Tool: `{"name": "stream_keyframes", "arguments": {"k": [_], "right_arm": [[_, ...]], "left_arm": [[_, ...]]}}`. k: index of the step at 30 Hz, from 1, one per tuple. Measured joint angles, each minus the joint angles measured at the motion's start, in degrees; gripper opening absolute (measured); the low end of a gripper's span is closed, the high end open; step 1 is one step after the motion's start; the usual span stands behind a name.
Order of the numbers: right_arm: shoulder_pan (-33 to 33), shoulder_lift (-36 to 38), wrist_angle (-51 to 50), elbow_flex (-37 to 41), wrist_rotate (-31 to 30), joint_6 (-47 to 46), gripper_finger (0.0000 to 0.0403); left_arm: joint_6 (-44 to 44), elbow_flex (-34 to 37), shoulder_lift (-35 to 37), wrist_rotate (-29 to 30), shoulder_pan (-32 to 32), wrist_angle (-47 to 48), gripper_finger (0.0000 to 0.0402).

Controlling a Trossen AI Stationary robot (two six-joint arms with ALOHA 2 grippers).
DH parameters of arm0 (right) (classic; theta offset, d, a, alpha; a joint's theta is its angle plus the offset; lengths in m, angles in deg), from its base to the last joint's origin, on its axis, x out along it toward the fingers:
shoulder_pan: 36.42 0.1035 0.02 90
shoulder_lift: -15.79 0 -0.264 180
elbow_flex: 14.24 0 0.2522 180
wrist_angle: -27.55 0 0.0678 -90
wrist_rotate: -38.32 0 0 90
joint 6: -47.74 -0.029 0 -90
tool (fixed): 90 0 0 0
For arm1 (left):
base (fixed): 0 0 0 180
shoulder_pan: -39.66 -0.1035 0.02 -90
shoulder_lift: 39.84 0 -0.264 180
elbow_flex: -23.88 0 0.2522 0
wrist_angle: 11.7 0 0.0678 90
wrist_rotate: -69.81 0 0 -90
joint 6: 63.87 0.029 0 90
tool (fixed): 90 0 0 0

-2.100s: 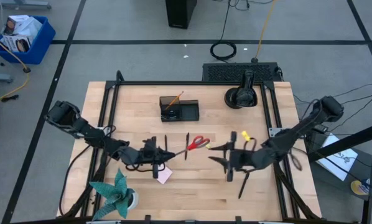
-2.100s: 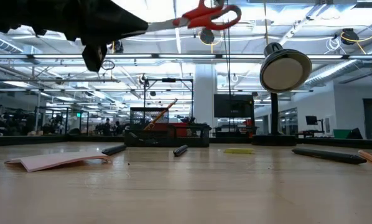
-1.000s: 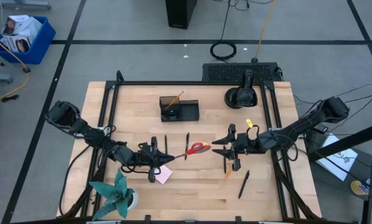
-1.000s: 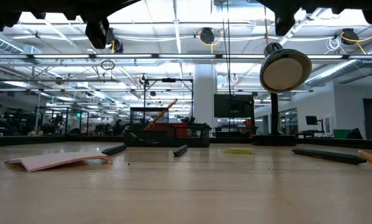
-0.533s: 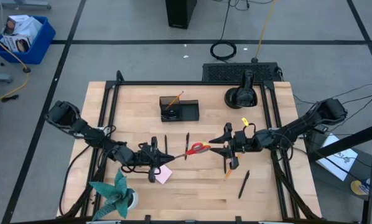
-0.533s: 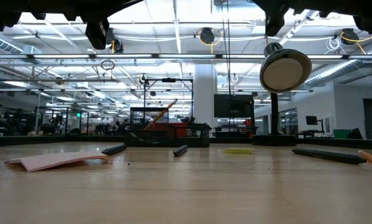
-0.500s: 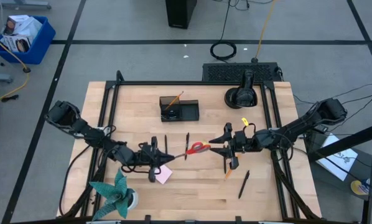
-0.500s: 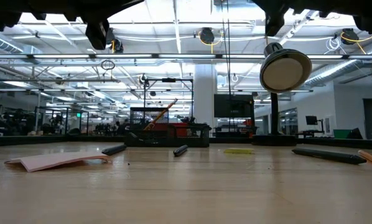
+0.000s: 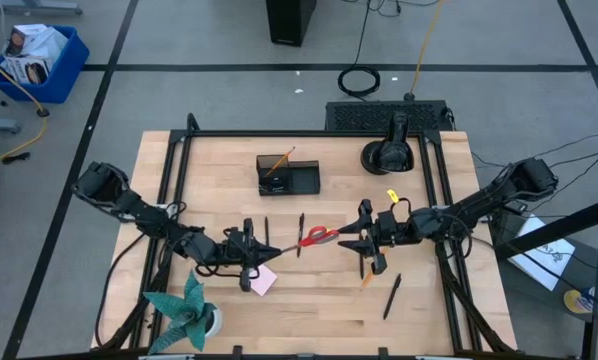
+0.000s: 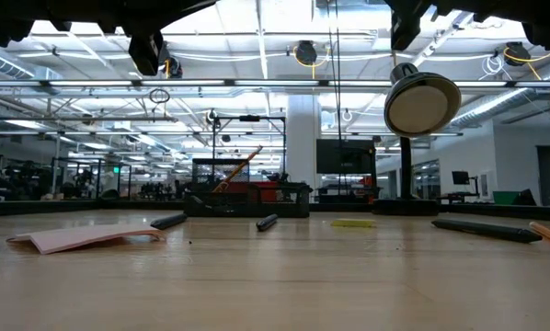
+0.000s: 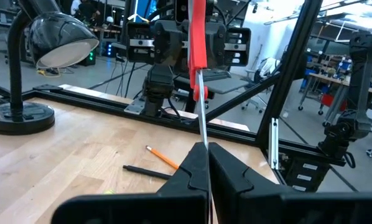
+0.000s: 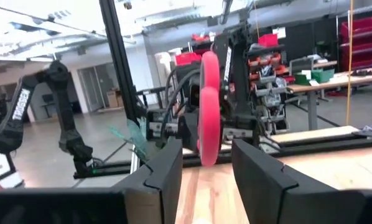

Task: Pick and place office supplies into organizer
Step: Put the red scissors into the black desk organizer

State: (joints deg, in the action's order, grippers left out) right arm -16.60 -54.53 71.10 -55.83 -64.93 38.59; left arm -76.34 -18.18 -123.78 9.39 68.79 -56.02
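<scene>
I read no labels or writing. My left gripper [image 9: 276, 246] is clamped on the blades of the scissors [image 9: 317, 237], held above mid-worktop, long axis running toward the right edge, red handles leading. My right gripper [image 9: 347, 236] has its fingers apart, flanking those handles without closing.

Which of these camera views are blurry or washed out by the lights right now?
Right wrist view: soft all over, the scissors handles blurred, bright haze across the ceiling. Low view: ceiling lights glare; the near table is out of focus. Left wrist view: sharp on the lamp. High view: evenly lit, no glare.
</scene>
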Motion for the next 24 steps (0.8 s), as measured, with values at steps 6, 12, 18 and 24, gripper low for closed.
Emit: {"name": "stream_keyframes", "arguments": {"k": [6,12,18,24], "right_arm": [[-0.02,-0.02,-0.33,-0.60,-0.31,1.21,0.0130],[-1.26,-0.93,0.24,-0.96,-0.17,0.53,0.0130],[-3.43,-3.37,1.73,-1.27,1.40,-0.94,0.0130],[-3.74,-4.92,2.72,-1.79,3.05,-0.96,0.0115]], "left_arm": [[-2.90,0.00,0.00,-0.93,-1.42,0.14,0.0000],[-3.31,0.00,0.00,-2.79,-2.57,0.66,0.0000],[-4.27,0.00,0.00,-3.04,-2.88,0.92,0.0000],[-4.37,0.00,0.01,-3.10,-2.88,0.94,0.0000]]}}
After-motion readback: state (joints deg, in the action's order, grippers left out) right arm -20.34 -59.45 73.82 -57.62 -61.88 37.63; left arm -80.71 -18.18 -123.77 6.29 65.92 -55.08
